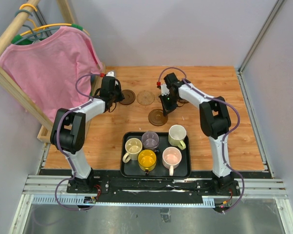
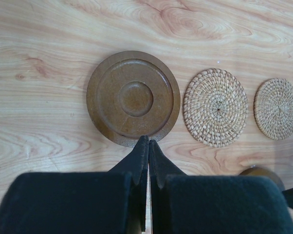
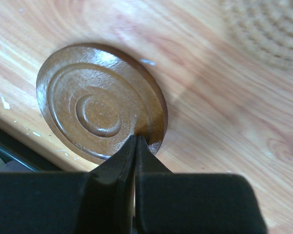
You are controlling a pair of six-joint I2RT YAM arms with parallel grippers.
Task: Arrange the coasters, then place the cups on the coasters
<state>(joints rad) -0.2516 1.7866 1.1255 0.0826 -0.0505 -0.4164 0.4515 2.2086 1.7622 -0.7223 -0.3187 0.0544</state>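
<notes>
A dark brown coaster [image 2: 133, 97] lies on the wooden table, and the shut tips of my left gripper [image 2: 148, 141] [image 1: 120, 98] hover over its near rim. To its right lie two woven tan coasters [image 2: 215, 107] [image 2: 278, 108]. My right gripper [image 3: 137, 139] [image 1: 166, 111] is shut too, with its tips pressed on the edge of another dark brown coaster [image 3: 100, 109] [image 1: 157, 117]. Neither gripper holds anything. Five cups stand on the black tray [image 1: 132, 174]: cream [image 1: 133, 146], grey-purple [image 1: 150, 140], yellow-green [image 1: 177, 135], yellow [image 1: 147, 159] and pink [image 1: 172, 157].
A wooden rack with a pink shirt [image 1: 49, 63] on a hanger leans over the table's left side, close behind my left arm. Walls close in the back and right. The tray sits just in front of the coaster under my right gripper.
</notes>
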